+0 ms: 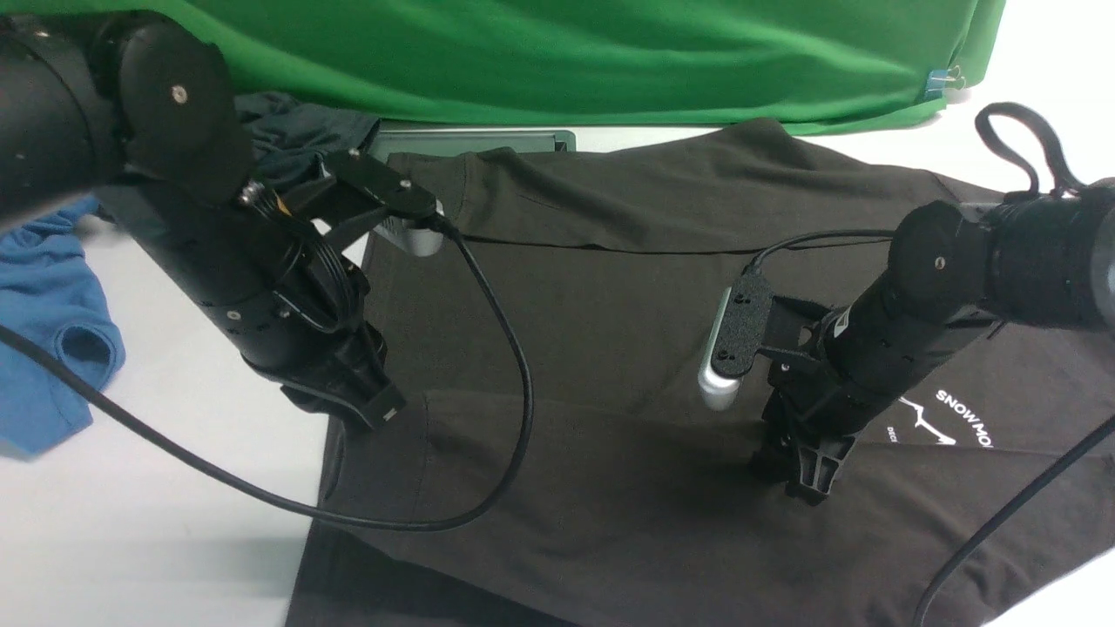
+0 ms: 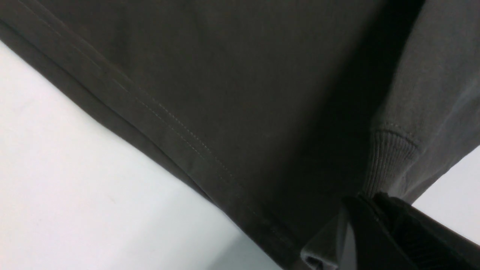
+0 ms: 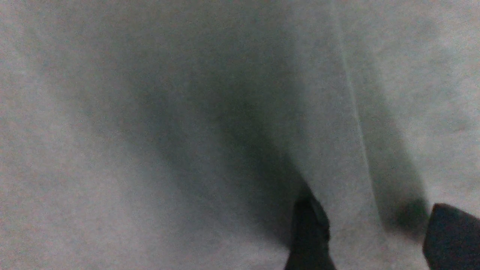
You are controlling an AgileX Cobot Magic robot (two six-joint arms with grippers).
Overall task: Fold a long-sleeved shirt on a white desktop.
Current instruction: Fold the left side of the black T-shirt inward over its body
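1. Left gripper (image 1: 383,409) is closed tight. In the left wrist view the ribbed cuff (image 2: 390,157) of a sleeve runs into its jaws, so it pinches the long-sleeved shirt (image 1: 610,305) at that place.
2. It is raised above the left edge of the shirt, where the dark cloth meets the white desktop (image 1: 174,522).
3. Right gripper (image 1: 810,479) points down onto the body of the shirt, just beside the white chest print (image 1: 958,418), on the left of it.
4. Its fingers (image 3: 309,240) stand well apart in the right wrist view. Between them are flat cloth and one raised crease, and they hold nothing.
5. The shirt lies spread over the desktop and fills the middle and the right of the front view. A folded edge runs across its far part.
6. In the left wrist view the stitched hem (image 2: 168,123) lies flat on the desktop.
7. A blue garment (image 1: 52,305) lies on the desktop at the far left, apart from the shirt.
8. A smaller dark grey garment (image 1: 296,126) lies behind the left arm, near the green cloth backdrop (image 1: 566,52).
9. A black cable (image 1: 514,348) hangs from the left wrist in a loop down onto the shirt.
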